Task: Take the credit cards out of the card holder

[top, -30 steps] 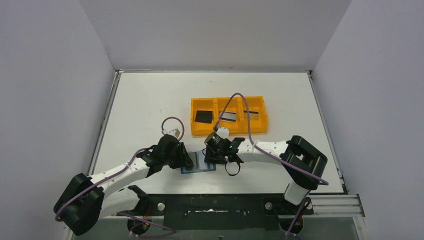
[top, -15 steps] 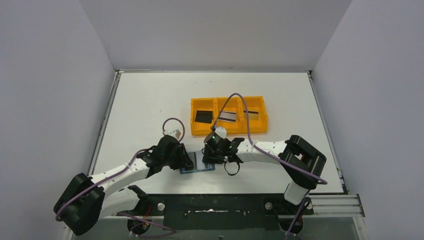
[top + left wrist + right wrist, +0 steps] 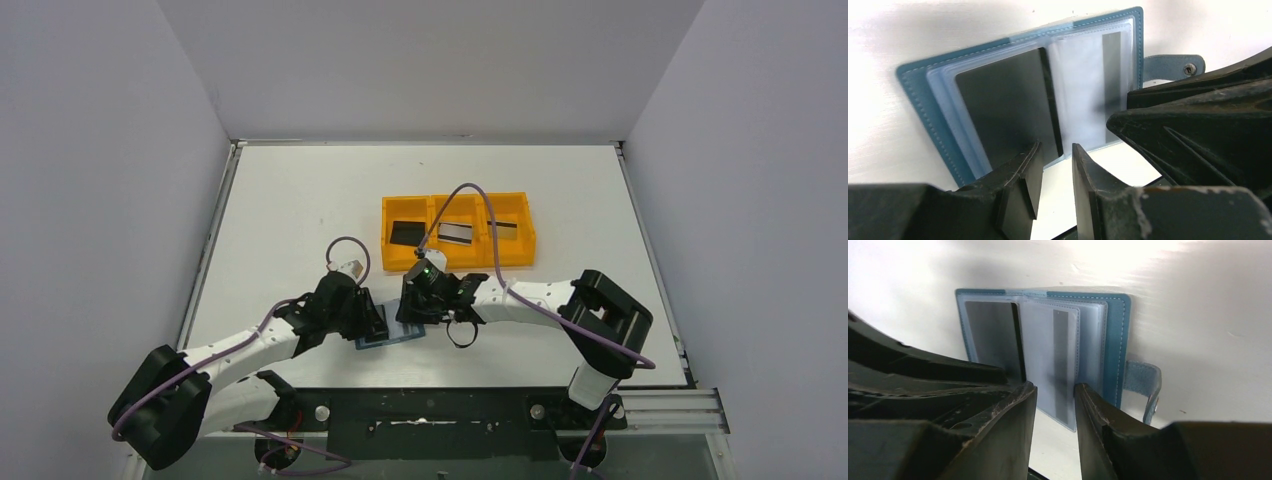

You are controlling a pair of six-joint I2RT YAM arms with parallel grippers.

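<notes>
Top, left-wrist and right-wrist views. The card holder [image 3: 388, 338] lies open and flat on the table [image 3: 300, 220] near its front edge, between the two arms, with its inner faces up. Its left pocket holds a black card [image 3: 1008, 105]. The clear sleeves [image 3: 1048, 355] on the right half show a striped card [image 3: 1062, 365], blurred behind the plastic. The snap tab [image 3: 1173, 65] sticks out from the holder's right edge and rests on the table. The left gripper [image 3: 1056, 147] is low at the holder's near edge, by the black card. Its jaws stand a little apart and bare table shows through the gap, so it grips nothing. The right gripper [image 3: 1054, 387] is low at the near edge of the right half. Its jaws are also parted, and the lower edge of a clear sleeve lies in the gap. No pinch on the sleeve can be seen. The two grippers are close together over the holder. Behind it, well apart, stands an orange tray [image 3: 385, 235] with three compartments. The left one holds a black tray card [image 3: 407, 233], the middle a silver-grey card [image 3: 457, 234], and the right a third card [image 3: 503, 227], too small to describe further.
</notes>
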